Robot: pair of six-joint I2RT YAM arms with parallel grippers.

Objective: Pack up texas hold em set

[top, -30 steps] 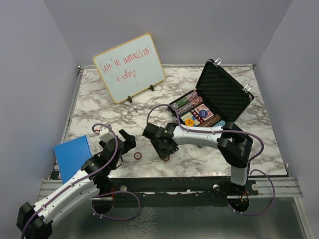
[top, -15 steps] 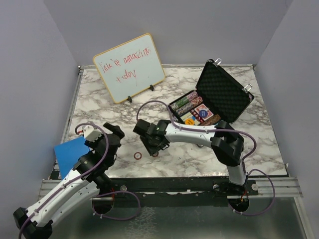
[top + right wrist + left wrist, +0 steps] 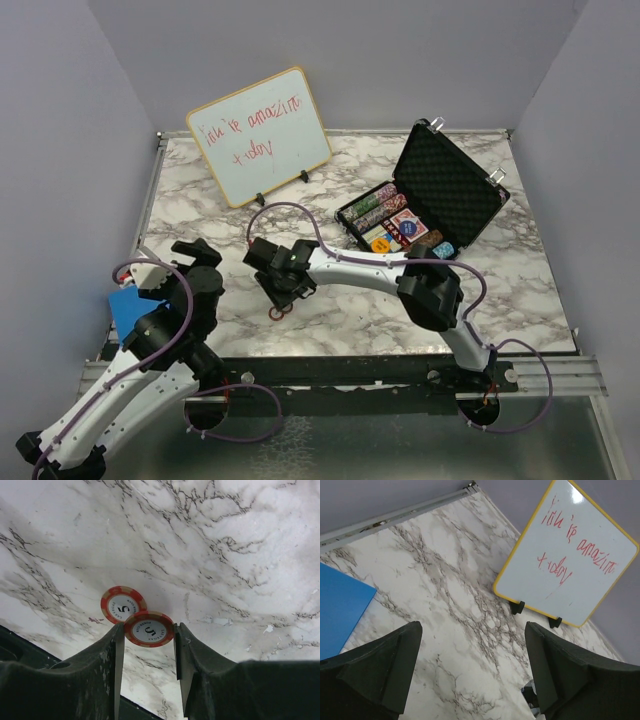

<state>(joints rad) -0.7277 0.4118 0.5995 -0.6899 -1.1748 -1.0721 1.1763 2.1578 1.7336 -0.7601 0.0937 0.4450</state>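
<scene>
The black briefcase (image 3: 455,185) stands open at the back right, with rows of poker chips (image 3: 375,208), red card decks (image 3: 408,225) and an orange disc (image 3: 380,244) in its tray. My right gripper (image 3: 283,298) reaches far left of it, low over the marble. In the right wrist view its fingers (image 3: 148,635) are shut on a red "5" chip (image 3: 148,629), held flat just above the table. A second red "5" chip (image 3: 121,605) lies on the marble, touching or just under the held one. My left gripper (image 3: 200,255) hangs open at the left, nothing between its fingers (image 3: 472,670).
A wood-framed whiteboard (image 3: 258,135) with red writing stands on two feet at the back left, also in the left wrist view (image 3: 570,555). A blue flat block (image 3: 125,305) lies at the table's left front edge, beneath the left arm.
My right gripper has travelled left across the marble with the red chip, up to the chip lying there. The left arm has drawn back to the left and risen.
</scene>
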